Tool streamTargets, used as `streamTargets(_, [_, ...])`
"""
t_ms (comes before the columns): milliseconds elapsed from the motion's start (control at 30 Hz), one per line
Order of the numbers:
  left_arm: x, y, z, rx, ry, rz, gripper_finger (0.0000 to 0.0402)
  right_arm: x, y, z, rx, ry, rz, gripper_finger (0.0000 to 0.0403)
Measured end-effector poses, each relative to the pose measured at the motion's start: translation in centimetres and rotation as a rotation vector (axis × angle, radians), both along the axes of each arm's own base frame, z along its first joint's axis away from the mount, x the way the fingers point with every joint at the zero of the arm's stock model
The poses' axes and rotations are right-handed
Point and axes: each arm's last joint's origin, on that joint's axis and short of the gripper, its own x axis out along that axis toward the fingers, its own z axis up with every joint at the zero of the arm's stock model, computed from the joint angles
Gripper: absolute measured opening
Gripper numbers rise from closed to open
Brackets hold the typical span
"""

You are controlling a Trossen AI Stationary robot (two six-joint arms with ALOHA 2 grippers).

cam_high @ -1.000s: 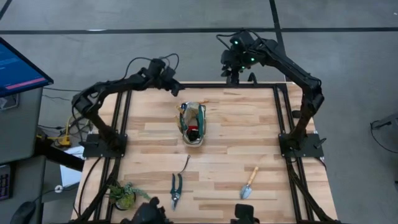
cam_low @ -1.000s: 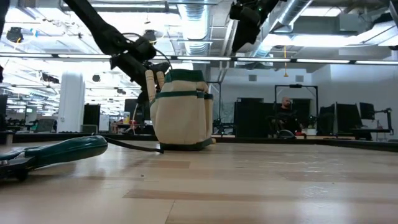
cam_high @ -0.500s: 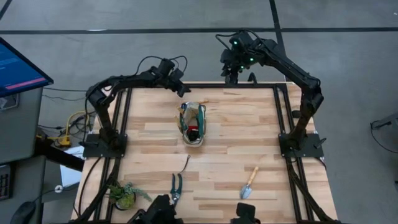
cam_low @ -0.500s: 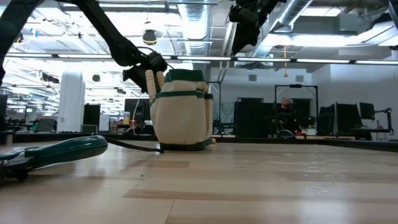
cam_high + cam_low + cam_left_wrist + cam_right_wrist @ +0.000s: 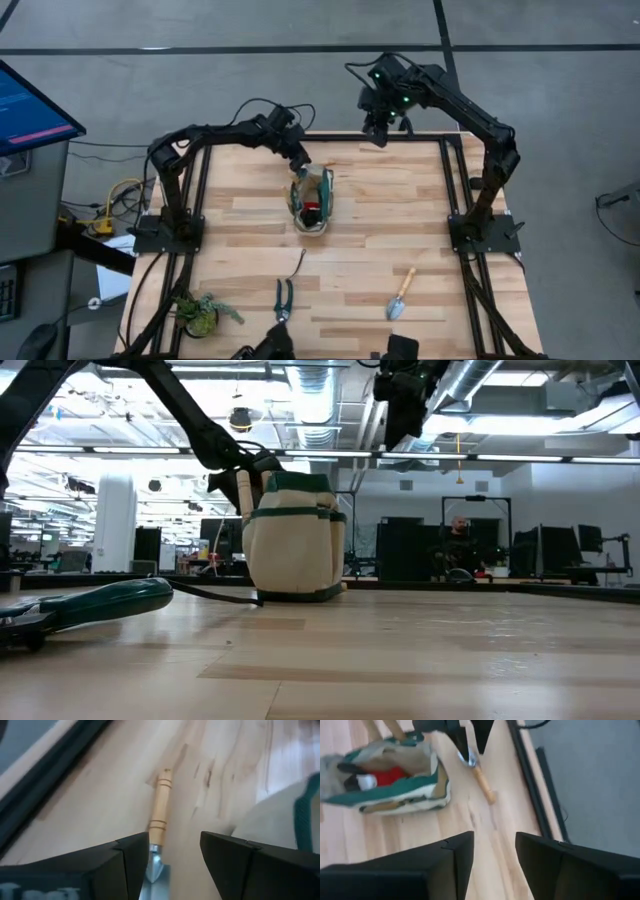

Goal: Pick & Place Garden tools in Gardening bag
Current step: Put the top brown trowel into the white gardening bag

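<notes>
The cream gardening bag stands mid-table, a red piece inside. A wooden-handled trowel lies just beyond it. Near edge: pruning shears, another trowel.

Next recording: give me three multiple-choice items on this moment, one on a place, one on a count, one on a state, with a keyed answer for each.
1. Where is the left gripper?
A. over the leafy plant
B. at the far side of the round cream fabric bag with green trim
C. over the near trowel

2. How many tools lie on the table's near half?
A. one
B. five
C. two

3. How do the left gripper's fingers stand?
A. open around the wooden-handled trowel
B. shut on the bag
C. shut, empty

Answers: 1 B, the high view shows it there. 2 C: green-handled pruning shears, second wooden-handled trowel. 3 A, the left wrist view shows a gap.
</notes>
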Motion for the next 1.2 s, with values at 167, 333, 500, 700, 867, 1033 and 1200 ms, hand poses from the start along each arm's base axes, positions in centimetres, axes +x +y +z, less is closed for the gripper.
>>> streamTargets(167, [1.3, -1.3, -1.0, -0.006, 0.043, -0.040, 0.0168, -0.7, 0.5, -0.4, 0.059, 0.079, 0.001, 0.0137])
streamTargets(333, [3.1, -2.2, -2.3, 0.055, 0.103, -0.071, 0.0168, -0.7, 1.0, -0.5, 0.077, 0.101, 0.013, 0.0139])
streamTargets(500, [4.0, -2.5, -3.5, 0.061, 0.151, -0.074, 0.0168, -0.8, 1.6, -0.5, 0.094, 0.126, 0.035, 0.0135])
streamTargets(700, [3.6, -2.7, -3.8, 0.092, 0.235, -0.048, 0.0098, -0.4, 2.5, -0.6, 0.107, 0.147, 0.064, 0.0134])
streamTargets(867, [3.6, -2.7, -3.8, 0.079, 0.244, -0.033, 0.0010, 0.0, 3.3, -0.6, 0.111, 0.154, 0.088, 0.0132])
streamTargets(1033, [3.3, -2.8, -2.9, 0.068, 0.236, -0.008, 0.0001, 0.2, 3.9, -0.5, 0.108, 0.150, 0.105, 0.0131])
streamTargets(1200, [2.6, -2.9, 1.7, 0.173, 0.161, 0.044, 0.0000, -0.7, 4.4, 1.2, 0.054, 0.069, 0.101, 0.0125])
